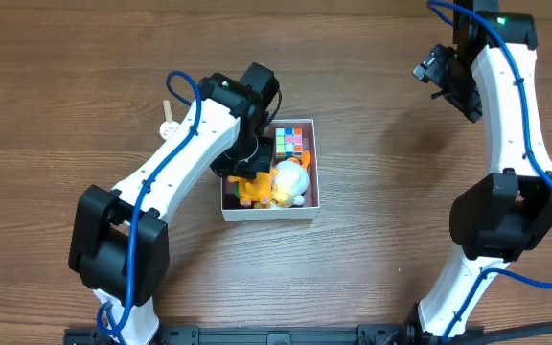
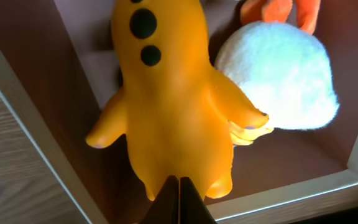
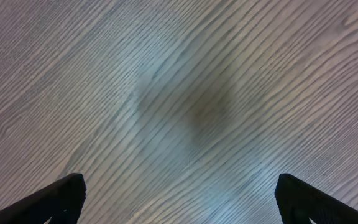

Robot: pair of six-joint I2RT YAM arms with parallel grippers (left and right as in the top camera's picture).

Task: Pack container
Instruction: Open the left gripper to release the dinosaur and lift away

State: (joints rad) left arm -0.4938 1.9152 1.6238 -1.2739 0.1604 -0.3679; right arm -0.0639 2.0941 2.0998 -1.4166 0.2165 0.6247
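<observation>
Settling step, I judge: in the container (image 1: 268,215), left of centre, the left gripper (image 2: 179,199) has its fingers together against the orange toy (image 2: 166,112) (pinch unclear), beside 1 white plush (image 2: 278,81). Next: open, staying low. Far right, the right gripper (image 3: 179,186) hangs spread wide over the table (image 3: 179,93).

Tabletop (image 3: 179,93): wood grain, matt finish. Container (image 2: 291,188): thin white walls and mauve floor, both smooth and matt. Orange toy (image 2: 173,112): smooth, rubbery-looking, slight sheen. White toy (image 2: 278,81): fuzzy plush cloth.
</observation>
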